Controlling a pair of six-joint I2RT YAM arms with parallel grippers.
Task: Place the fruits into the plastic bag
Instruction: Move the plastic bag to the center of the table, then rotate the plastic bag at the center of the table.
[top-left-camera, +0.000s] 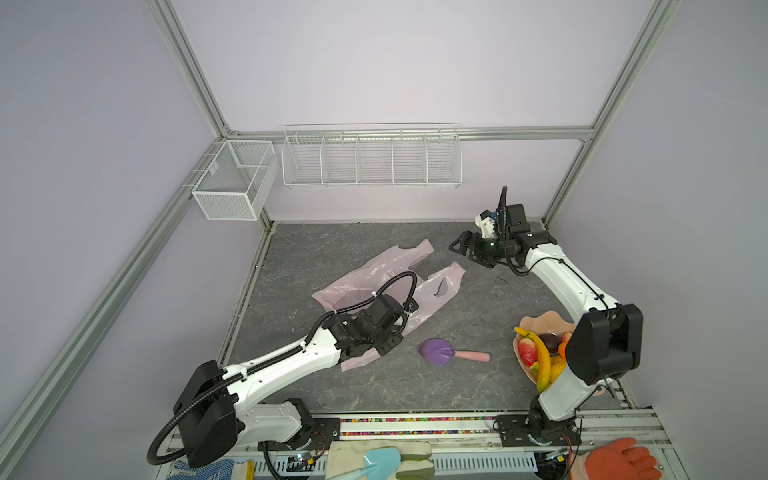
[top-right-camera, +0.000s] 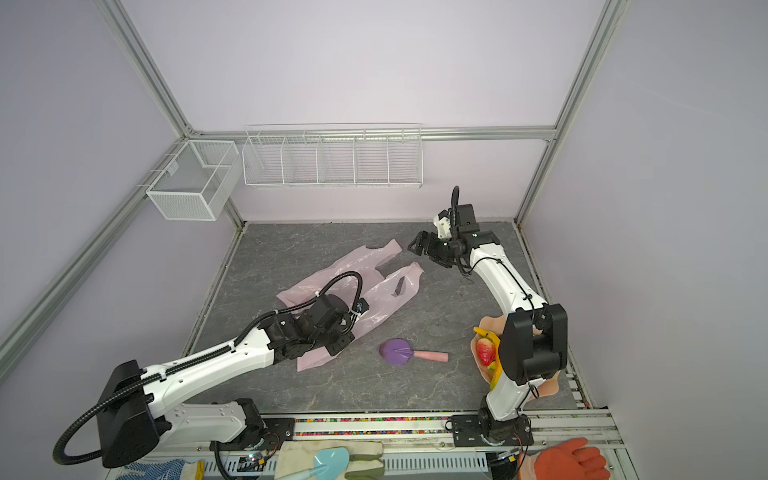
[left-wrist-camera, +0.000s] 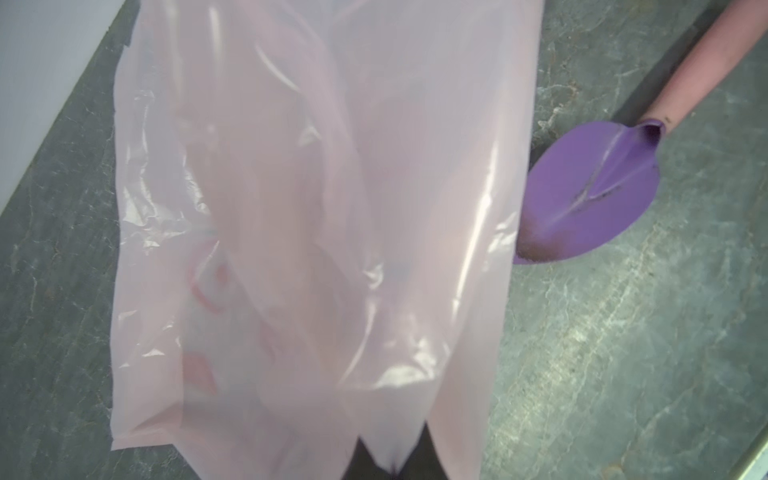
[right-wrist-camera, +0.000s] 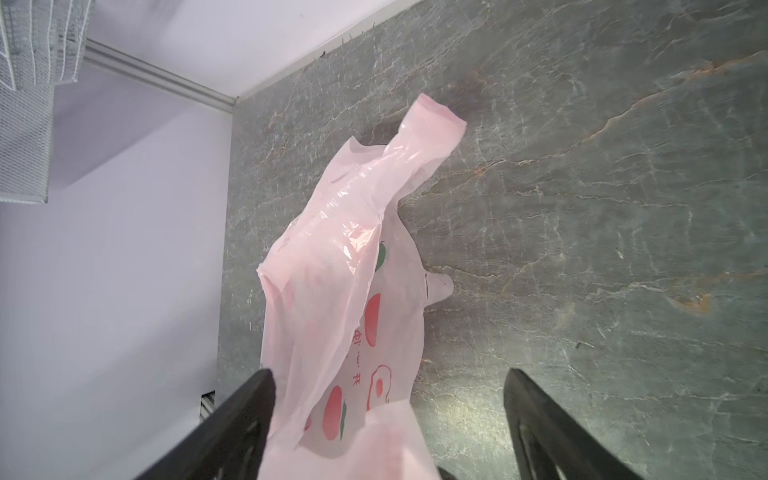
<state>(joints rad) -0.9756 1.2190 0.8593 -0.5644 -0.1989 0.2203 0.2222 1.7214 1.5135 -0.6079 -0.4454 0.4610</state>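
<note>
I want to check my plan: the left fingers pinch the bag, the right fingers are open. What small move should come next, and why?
Probably bring the open right gripper onto the nearer handle loop and close. The left gripper pinches the plastic bag, its mouth looks flat, and the fruits lie on the plate.

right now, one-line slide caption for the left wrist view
Left pincer shut on the pale-pink plastic bag, purple scoop lying beside it on the grey table.

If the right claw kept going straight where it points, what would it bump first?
Probably the plastic bag. The open right gripper aims at the bag's handle end, which shows between its fingers in the wrist view. How far above the bag it hangs is unclear.
</note>
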